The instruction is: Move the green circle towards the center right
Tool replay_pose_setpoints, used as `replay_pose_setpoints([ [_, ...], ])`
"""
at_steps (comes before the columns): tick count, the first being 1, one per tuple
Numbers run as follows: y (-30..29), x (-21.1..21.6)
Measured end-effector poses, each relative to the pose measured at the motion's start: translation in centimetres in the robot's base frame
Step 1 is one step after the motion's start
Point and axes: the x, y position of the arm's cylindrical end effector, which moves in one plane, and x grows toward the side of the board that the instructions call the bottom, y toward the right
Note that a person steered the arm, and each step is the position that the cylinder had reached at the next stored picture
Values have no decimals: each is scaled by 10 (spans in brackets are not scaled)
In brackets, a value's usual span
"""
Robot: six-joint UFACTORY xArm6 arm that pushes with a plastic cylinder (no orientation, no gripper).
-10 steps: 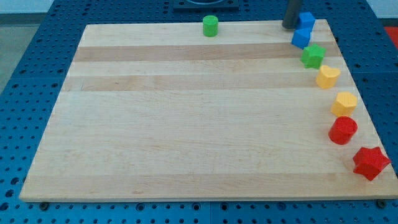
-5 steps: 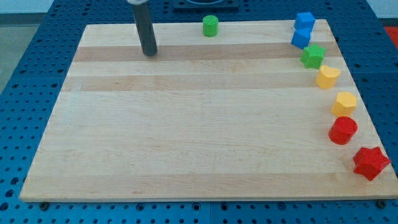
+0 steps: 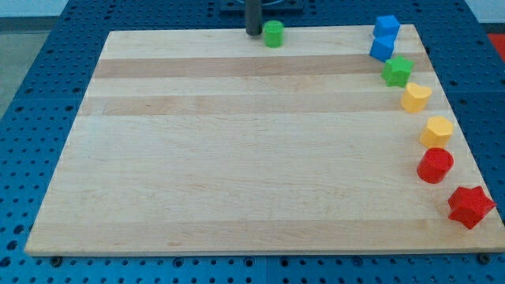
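The green circle (image 3: 273, 34) sits at the top edge of the wooden board (image 3: 237, 158), a little right of the middle. My tip (image 3: 253, 32) stands just left of it, touching or almost touching its left side. The rod rises out of the view's top.
Down the board's right edge runs a curved line of blocks: two blue blocks (image 3: 387, 26) (image 3: 382, 47), a green star (image 3: 398, 71), a yellow heart (image 3: 416, 97), a yellow hexagon (image 3: 436, 130), a red circle (image 3: 435, 166) and a red star (image 3: 470, 207).
My tip went from the top right by the blue blocks to the upper left, then back to the green circle's left side. The green circle has shifted slightly right.
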Motion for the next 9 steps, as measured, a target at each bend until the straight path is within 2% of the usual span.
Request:
replay_pose_setpoints([
  [1, 27, 3],
  [3, 75, 55],
  [6, 82, 140],
  [9, 75, 104],
])
